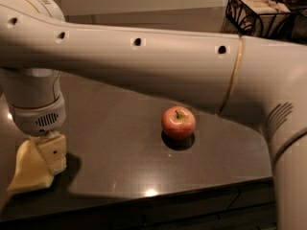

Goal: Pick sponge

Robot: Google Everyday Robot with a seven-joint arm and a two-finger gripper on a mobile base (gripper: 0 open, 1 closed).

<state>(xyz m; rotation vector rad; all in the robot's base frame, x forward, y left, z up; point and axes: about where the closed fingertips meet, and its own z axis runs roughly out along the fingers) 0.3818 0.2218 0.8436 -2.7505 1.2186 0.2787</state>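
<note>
— Where's the sponge (26,172)?
— Near the counter's (120,162) front-left corner, tilted up against my gripper (48,159). The gripper is closing.
— The risk?
— Soft foam: a shallow hold on one corner could let it fold and slip out, I judge.

You look at a kitchen-type counter: dark polished countertop (112,143), apple (178,122) centre, wire basket (256,14) upper right; gripper (50,159) lower left.
</note>
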